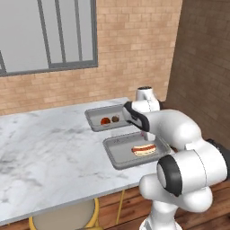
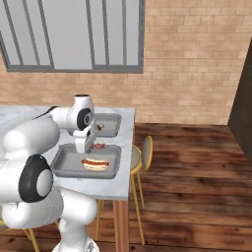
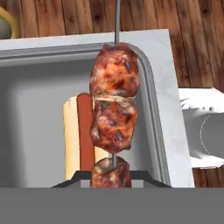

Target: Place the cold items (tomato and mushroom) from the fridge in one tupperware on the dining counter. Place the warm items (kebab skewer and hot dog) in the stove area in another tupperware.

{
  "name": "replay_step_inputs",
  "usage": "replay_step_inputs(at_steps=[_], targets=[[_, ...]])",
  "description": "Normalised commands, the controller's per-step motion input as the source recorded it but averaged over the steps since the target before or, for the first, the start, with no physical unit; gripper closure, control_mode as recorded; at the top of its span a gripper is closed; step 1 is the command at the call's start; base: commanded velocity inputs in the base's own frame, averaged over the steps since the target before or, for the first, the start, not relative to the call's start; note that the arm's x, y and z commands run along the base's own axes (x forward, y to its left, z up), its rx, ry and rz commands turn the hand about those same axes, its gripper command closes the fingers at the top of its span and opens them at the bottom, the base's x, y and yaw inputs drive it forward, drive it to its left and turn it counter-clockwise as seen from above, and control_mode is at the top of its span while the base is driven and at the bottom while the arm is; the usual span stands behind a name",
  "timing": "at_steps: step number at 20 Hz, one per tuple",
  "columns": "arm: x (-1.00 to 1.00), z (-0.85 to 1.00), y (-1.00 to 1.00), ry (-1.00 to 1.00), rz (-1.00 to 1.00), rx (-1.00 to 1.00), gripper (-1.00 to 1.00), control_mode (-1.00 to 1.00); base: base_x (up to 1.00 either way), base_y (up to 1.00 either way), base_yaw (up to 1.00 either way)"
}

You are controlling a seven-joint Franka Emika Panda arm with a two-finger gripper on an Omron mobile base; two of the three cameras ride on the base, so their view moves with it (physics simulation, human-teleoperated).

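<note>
Kebab skewer (image 3: 113, 118) clamped in my fingers (image 3: 113, 177), long axis 12–6 o'clock, hanging over near tupperware (image 3: 39, 70). Hot dog (image 3: 81, 131) lies parallel below, at 9 o'clock. Drop straight down.

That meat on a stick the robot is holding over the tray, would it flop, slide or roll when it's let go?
The kebab skewer probably stays stiff: its chunks sit in line on a straight thin rod. Pinched low in the shut tool, it might swing a little. Dropped into the tupperware beside the hot dog, its lumpy chunks should hardly roll.

the hot dog (image 3: 81, 131) occupies the near tupperware (image 3: 39, 70), its right side free.
</note>
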Motion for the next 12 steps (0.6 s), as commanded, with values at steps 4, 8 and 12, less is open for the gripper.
replay_step_inputs(at_steps=[4, 8, 12], targets=[[0.05, -0.55, 0.0, -0.01, 0.04, 0.0, 1.0, -1.0, 0.0, 0.0, 0.0], [0.02, -0.45, -0.04, -0.15, 0.06, 0.0, 1.0, -1.0, 0.0, 0.0, 0.0], [0.07, -0.22, -0.05, -0.15, 0.01, 0.0, 1.0, -1.0, 0.0, 0.0, 0.0]])
